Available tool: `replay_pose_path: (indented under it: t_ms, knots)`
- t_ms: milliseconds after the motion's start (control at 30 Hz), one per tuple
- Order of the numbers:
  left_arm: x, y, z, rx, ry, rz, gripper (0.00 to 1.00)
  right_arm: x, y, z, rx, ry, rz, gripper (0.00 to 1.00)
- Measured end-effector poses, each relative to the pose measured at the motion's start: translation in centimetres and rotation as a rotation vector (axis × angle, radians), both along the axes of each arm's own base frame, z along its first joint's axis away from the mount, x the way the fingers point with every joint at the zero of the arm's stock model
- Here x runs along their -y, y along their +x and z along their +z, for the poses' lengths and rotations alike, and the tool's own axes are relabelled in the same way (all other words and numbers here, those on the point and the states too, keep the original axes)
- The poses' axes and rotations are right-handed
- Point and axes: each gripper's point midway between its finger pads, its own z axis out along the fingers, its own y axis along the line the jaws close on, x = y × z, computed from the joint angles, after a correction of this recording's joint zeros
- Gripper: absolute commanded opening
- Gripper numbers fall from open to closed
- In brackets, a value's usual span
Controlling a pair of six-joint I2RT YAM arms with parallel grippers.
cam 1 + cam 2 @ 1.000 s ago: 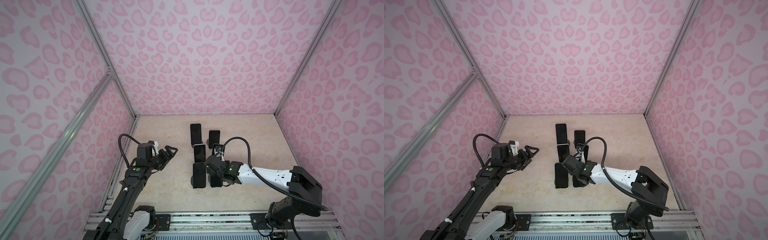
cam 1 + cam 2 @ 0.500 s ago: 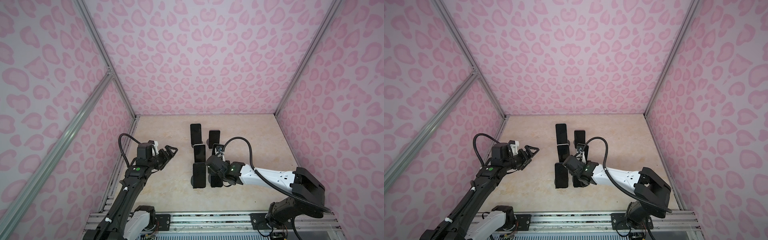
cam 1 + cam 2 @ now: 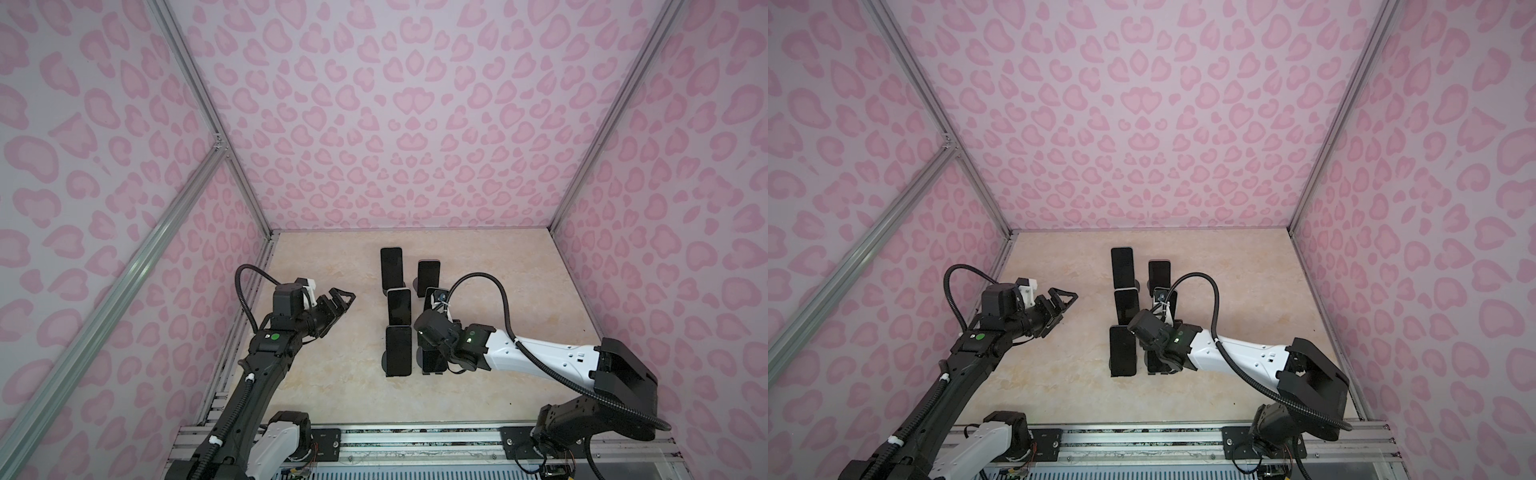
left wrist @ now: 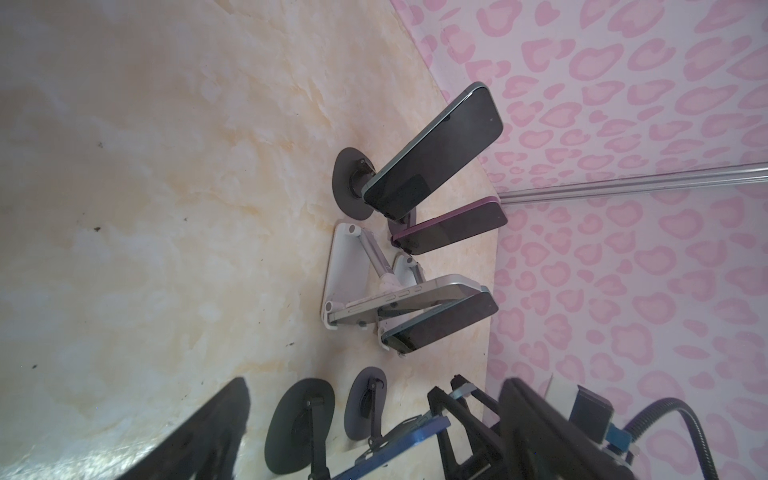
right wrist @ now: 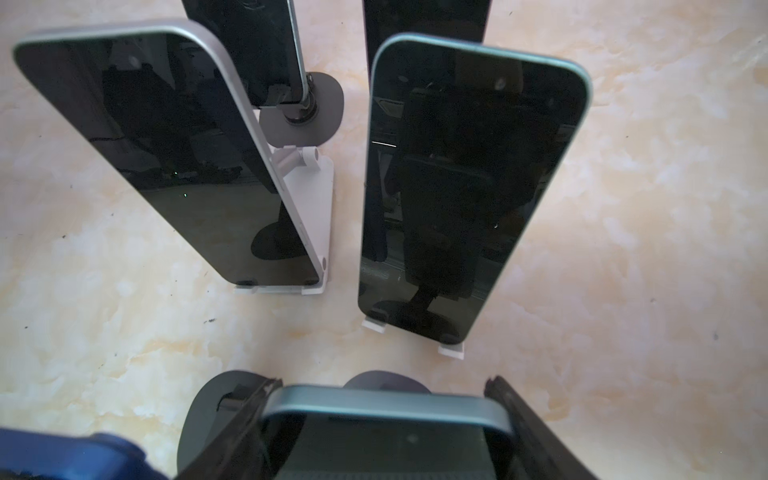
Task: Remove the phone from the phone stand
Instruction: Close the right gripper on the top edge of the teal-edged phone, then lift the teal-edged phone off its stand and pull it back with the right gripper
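The left pincer (image 3: 340,302) hangs spread wide over the marbled table (image 3: 332,386), well apart from every handset. To its right we find six handsets in two columns of three, each tilted up with its dark screen showing.

In the left column, the rear handset (image 3: 392,268) sits on a round dark base. The middle handset (image 3: 399,307) sits on a white folding stand (image 4: 338,266). The blue-cased handset (image 3: 398,351) stands at the front on another round base (image 4: 299,424).

The right column repeats the pattern. Its front place is taken by the phone (image 5: 395,446), pale blue at the rim, which is lifted slightly off the phone stand (image 5: 386,380), just beside the blue-cased handset. The right pincer (image 5: 384,411) reaches it from above and pinches it across its width. In the right wrist view we see black fingers (image 5: 525,428) pressed to the two long sides, near the top edge. In both top views the wrist hides this grip. The white right arm (image 3: 540,357) runs off to the right.
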Motion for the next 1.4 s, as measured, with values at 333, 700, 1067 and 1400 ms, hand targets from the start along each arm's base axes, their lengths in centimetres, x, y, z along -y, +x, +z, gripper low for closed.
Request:
replay_pose_path:
  t_ms: [333,700,1067,1400]
  knots:
    - [0.0,0.2,0.4,0.009,-0.001,0.0,0.97,0.3,-0.2,1.1,0.024,0.01,0.02,0.7]
    - [0.1,0.1,0.5,0.01,-0.004,-0.002,0.97,0.9,-0.1,2.3,0.05,0.027,0.024,0.68]
    - [0.7,0.4,1.6,0.022,-0.034,-0.021,0.97,4.1,1.2,6.0,0.129,0.046,-0.008,0.67]
    - [1.4,0.4,3.2,0.058,-0.051,-0.05,0.97,11.2,3.4,5.4,0.125,0.011,-0.134,0.66]
